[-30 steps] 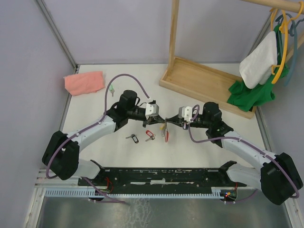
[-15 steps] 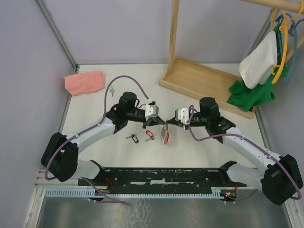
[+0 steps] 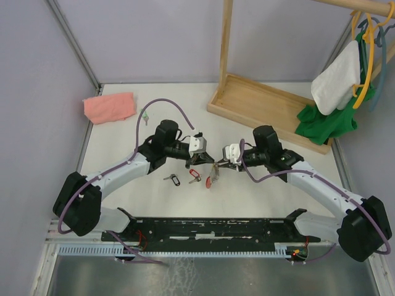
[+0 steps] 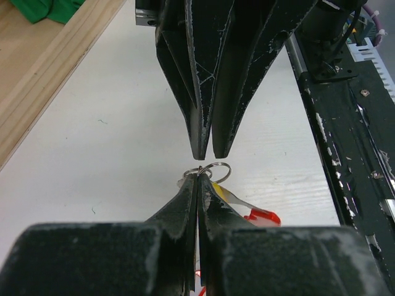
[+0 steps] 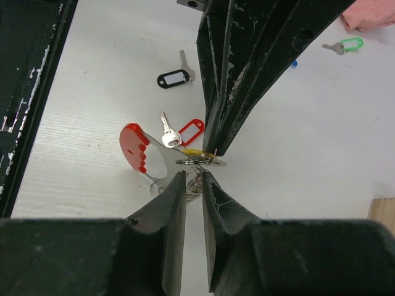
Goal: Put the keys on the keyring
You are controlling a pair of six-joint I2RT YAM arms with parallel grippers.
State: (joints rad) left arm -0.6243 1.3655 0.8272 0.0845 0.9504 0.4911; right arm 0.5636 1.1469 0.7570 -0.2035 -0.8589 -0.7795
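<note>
I have the left end effector (image 4: 197, 184) pinched fully closed on the thin silver loop of the keyring (image 5: 133, 148), near the centre of its own wrist view. The right end effector (image 5: 192, 179) is narrow, with the silver coil just beyond its parted tips. The red crescent hangs left of centre in the right wrist view, and a yellow-tagged key (image 4: 229, 196) sits at the loop. On the table (image 3: 259, 185), the red-tagged key (image 5: 190, 132) and black-tagged key (image 5: 173, 78) lie above it, and the green-tagged key (image 5: 349, 44) is at the upper right.
</note>
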